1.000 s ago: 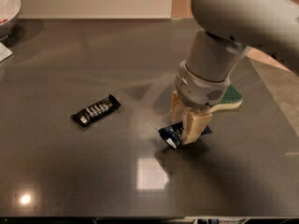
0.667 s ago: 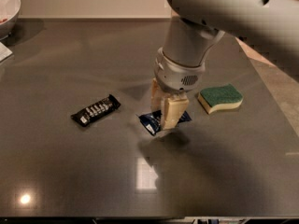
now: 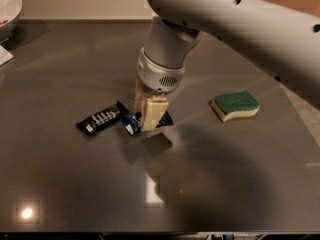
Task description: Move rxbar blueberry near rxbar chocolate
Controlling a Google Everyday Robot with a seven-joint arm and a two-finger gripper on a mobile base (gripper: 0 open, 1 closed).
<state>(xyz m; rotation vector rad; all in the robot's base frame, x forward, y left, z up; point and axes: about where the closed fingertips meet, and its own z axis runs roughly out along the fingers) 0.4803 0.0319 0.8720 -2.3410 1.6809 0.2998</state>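
Note:
The rxbar blueberry, in a shiny dark blue wrapper, sits between the cream fingers of my gripper, low over the dark table. Its left end shows beside the fingers and its right end pokes out at the other side. The gripper is shut on it. The rxbar chocolate, in a black wrapper with white lettering, lies flat just left of the blue bar, no gap showing between their ends. My grey arm reaches down from the upper right.
A green-and-yellow sponge lies to the right of the gripper. A white bowl stands at the far left corner, with a white paper edge below it. The table's front edge runs along the bottom.
My gripper has carried the blue bar leftward from beside the sponge to right next to the black bar. The sponge and the black bar have not moved.

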